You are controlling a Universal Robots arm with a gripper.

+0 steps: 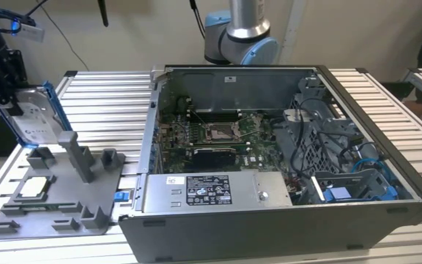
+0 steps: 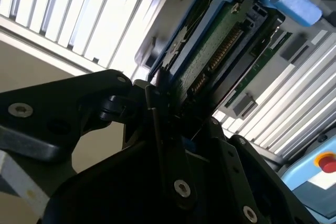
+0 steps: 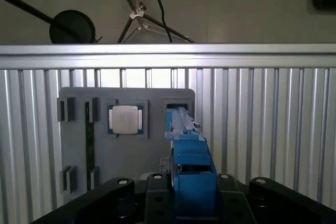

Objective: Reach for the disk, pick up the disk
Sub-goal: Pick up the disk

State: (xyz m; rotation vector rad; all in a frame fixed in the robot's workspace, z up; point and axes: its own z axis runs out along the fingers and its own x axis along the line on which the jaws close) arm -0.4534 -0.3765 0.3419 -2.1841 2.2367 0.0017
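Pinching the disk (image 1: 33,118) between its two black fingers, the tool (image 1: 6,99) hangs over the far corner of the grey fixture (image 1: 64,192), on the side toward the exterior view's left. In the first wrist view the tool (image 3: 189,187) has one finger pressed to each side of the disk (image 3: 188,150), which is seen edge-on there as a bright blue strip.

The disk stands on edge, its broad faces upright. The face shown in the exterior view is silver-grey metal with a white printed label, and blue plastic rails frame its long sides. In the second wrist view the other face of the disk (image 2: 220,40) carries a green circuit board with a row of connector pins, with a blue rail and a pale blue tab at the end away from the tool (image 2: 173,119). Its lower end sits at the fixture's corner slot; I cannot tell whether it is still seated in that slot or just above it.

A small square silver chip (image 3: 125,119) lies flat in a recess of the fixture, beside the disk's slot. The fixture rests on a slatted metal counter (image 1: 101,104). An open computer case (image 1: 270,231) stands just beside the fixture, toward the exterior view's right, and the arm's (image 1: 240,33) base rises behind the case.
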